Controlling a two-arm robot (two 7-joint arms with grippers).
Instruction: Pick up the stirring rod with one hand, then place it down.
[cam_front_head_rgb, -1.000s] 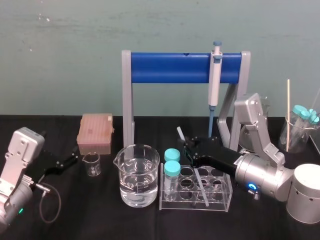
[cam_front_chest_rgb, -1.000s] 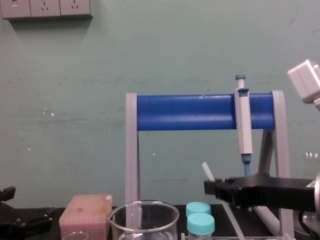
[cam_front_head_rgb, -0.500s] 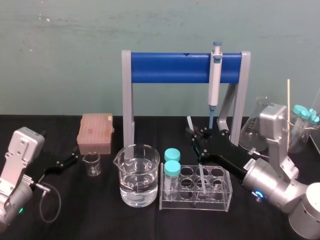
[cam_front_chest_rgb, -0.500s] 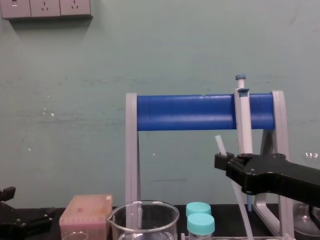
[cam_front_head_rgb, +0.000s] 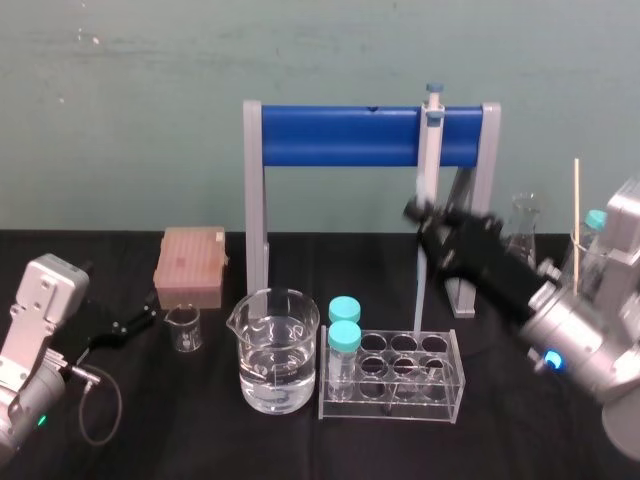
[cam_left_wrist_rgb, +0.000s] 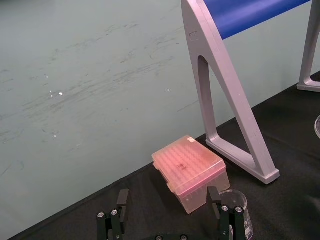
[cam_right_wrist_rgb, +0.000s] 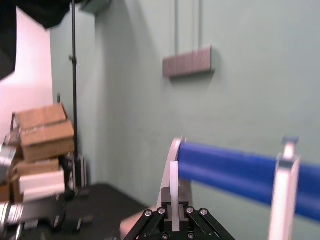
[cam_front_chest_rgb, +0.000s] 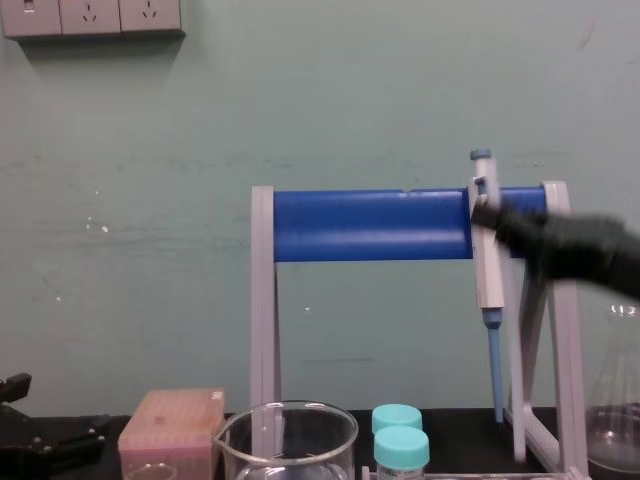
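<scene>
Between the right gripper's (cam_front_head_rgb: 420, 212) black jaws: stirring rod (cam_front_head_rgb: 417, 290), clamped near its top end, approx upright. Most of the rod hangs below the jaws, w/ a short stub sticking out past them. Gripper is up by the blue bar of the stand (cam_front_head_rgb: 340, 137), right beside the hanging pipette (cam_front_head_rgb: 431, 140). Rod's lower end is well below the gripper, near back edge of the test-tube rack (cam_front_head_rgb: 392, 405); can't tell if they touch. Beaker (cam_front_head_rgb: 277, 350) & two teal-capped tubes (cam_front_head_rgb: 343, 325) sit lower, off to gripper's left. Left gripper (cam_front_head_rgb: 140, 318) is parked low, well apart from rod, fingers spread wide, pink tip box (cam_left_wrist_rgb: 190, 172) just ahead of it.
</scene>
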